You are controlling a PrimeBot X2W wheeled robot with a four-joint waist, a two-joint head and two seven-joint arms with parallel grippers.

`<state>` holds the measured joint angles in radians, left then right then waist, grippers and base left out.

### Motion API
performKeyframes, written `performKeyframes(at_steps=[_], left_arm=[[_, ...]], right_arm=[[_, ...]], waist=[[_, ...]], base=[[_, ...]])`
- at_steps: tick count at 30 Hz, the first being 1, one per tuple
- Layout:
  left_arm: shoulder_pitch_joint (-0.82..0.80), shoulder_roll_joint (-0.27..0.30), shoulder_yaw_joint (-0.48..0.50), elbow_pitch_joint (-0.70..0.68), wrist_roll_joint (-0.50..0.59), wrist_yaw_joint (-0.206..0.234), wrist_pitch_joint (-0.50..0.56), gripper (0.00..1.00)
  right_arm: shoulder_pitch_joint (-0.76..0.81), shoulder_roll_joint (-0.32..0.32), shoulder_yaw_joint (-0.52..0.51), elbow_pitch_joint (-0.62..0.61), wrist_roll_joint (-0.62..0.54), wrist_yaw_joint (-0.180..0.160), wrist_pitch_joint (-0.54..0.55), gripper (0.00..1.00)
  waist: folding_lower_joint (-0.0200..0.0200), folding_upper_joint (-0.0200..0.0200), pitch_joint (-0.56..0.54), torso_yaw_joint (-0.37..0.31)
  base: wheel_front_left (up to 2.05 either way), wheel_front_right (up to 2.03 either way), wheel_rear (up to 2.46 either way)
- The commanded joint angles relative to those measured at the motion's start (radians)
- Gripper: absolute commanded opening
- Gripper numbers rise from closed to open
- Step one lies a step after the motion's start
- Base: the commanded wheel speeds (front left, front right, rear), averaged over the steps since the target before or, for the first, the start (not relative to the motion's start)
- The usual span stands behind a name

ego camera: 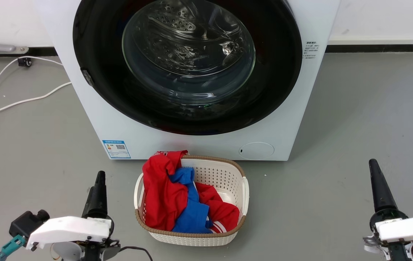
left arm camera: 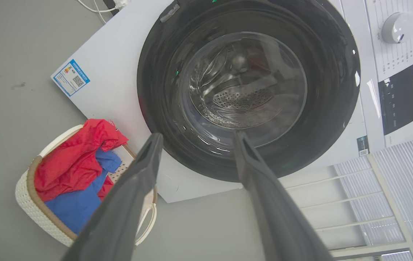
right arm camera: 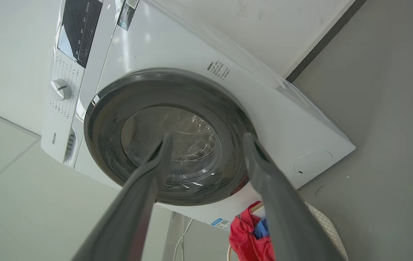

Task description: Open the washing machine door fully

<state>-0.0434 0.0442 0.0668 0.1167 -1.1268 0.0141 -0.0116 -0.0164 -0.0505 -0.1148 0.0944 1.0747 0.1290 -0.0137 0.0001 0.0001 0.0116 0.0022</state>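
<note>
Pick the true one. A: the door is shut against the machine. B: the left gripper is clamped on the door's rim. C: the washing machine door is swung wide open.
A: the washing machine door sits flush in the washing machine, and the left gripper and right gripper hang open, clear of it.

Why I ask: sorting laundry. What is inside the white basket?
Red clothing and a blue garment lie in the basket; whatever is beneath them is covered.

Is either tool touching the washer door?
No, the left tool and right tool hover over the floor, short of the door.
</note>
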Motion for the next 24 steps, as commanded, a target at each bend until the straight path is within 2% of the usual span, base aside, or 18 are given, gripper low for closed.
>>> performKeyframes(at_steps=[1, 7, 14, 24], left_arm=[[-0.004, 0.004, -0.009, -0.027, 0.057, 0.012, -0.011, 1.0], [0.006, 0.005, -0.034, -0.037, 0.19, 0.05, -0.033, 1.0], [0.012, 0.025, -0.069, -0.049, 0.32, 0.095, -0.058, 1.0], [0.02, 0.054, -0.133, -0.076, 0.449, 0.139, -0.09, 1.0]], right_arm=[[-0.005, -0.003, 0.005, -0.034, -0.059, 0.001, -0.011, 1.0], [0.009, -0.003, 0.028, -0.074, -0.23, 0.001, -0.034, 1.0], [0.028, -0.002, 0.041, -0.102, -0.378, 0.001, -0.058, 1.0], [0.051, -0.002, 0.045, -0.115, -0.532, 0.001, -0.09, 1.0]], waist=[[-0.0001, -0.0001, 0.0, 0.0], [-0.0001, -0.0001, 0.001, 0.0], [-0.0001, -0.0001, 0.003, -0.001], [-0.0001, -0.0001, 0.006, 0.0]], base=[[0.0, 0.0, 0.0], [0.0, 0.0, 0.0], [0.0, 0.0, 0.0], [0.0, 0.0, 0.0]])
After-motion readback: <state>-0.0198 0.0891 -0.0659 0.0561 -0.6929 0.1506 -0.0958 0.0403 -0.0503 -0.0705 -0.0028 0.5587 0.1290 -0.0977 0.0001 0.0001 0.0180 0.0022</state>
